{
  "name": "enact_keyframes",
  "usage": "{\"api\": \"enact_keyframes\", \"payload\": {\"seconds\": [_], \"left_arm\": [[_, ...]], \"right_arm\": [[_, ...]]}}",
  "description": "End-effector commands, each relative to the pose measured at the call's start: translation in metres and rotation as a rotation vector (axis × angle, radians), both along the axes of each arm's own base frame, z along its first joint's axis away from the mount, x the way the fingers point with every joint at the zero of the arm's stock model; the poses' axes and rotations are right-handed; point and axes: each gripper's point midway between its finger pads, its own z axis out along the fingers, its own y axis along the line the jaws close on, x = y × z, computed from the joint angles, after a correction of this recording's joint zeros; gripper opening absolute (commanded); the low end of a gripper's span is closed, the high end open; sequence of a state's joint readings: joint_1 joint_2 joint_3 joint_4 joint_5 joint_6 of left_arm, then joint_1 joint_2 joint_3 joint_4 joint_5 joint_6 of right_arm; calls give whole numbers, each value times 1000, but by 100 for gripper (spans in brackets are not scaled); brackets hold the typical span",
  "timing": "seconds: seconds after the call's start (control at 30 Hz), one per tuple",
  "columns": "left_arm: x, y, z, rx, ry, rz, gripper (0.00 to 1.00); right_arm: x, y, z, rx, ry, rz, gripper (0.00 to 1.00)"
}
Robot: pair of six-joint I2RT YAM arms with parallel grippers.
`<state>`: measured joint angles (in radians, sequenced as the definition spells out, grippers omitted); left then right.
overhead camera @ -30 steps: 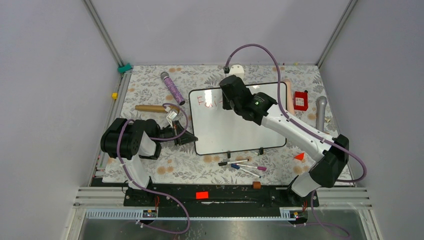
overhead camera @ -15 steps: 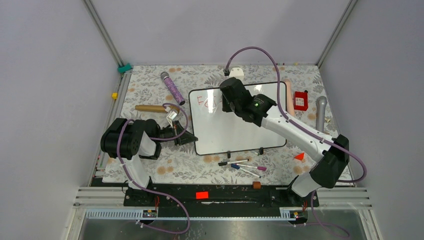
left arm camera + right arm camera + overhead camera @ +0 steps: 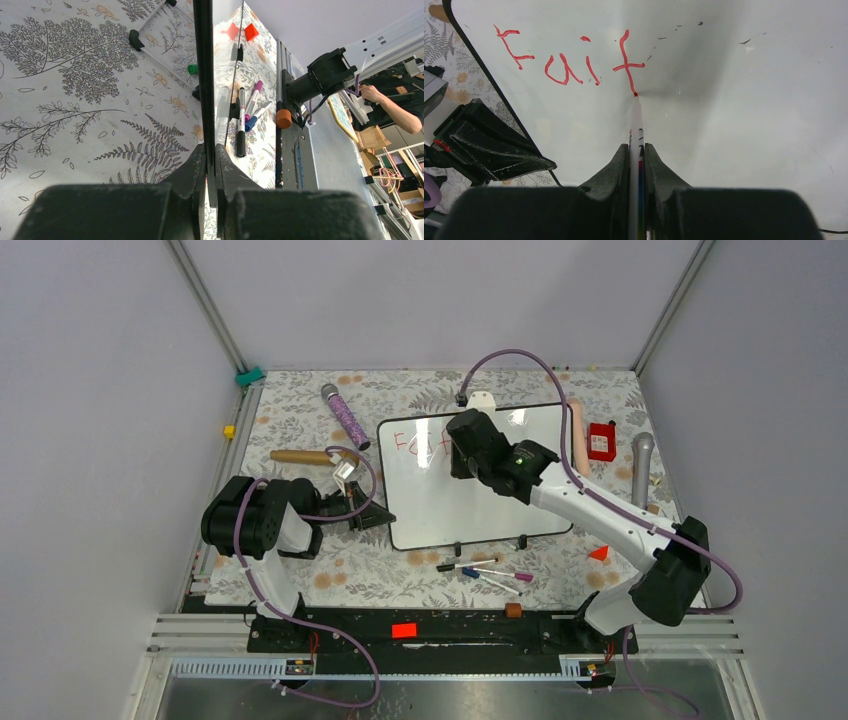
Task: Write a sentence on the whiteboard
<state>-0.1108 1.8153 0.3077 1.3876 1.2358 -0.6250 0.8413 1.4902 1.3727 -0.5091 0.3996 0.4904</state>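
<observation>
Floral table (image 3: 300,420) — R gripper (image 3: 636,148) clamps marker (image 3: 636,116), tip on whiteboard (image 3: 734,100).

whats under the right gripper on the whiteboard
Under the right gripper, its marker tip touches the whiteboard at the foot of the t in the red letters "Fait". In the top view the gripper covers that tip.

Left arm (image 3: 245,522), right arm (image 3: 590,508): black rounded joint housings, white link shells. Purple cable (image 3: 512,351) loops along each. Small green light (image 3: 519,452) on right wrist. Fingers (image 3: 616,169) matte black, wedge-shaped.
</observation>
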Motion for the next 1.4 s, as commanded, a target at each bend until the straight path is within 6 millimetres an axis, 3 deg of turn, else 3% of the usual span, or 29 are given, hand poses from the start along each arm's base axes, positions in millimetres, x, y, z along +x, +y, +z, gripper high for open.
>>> {"api": "enact_keyframes", "payload": {"seconds": [0.0, 0.67, 1.03, 1.37], "left_arm": [[-7, -4, 10, -7, -139, -81, 0], [-6, -4, 10, -7, -138, -81, 0], [-7, -4, 9, -7, -137, -81, 0], [-7, -5, 9, -7, -136, -84, 0]], "right_arm": [[3, -11, 4, 5, -21, -45, 0], [14, -15, 71, 30, -159, -32, 0], [32, -18, 70, -8, -158, -54, 0], [37, -13, 52, -32, -116, -53, 0]]}}
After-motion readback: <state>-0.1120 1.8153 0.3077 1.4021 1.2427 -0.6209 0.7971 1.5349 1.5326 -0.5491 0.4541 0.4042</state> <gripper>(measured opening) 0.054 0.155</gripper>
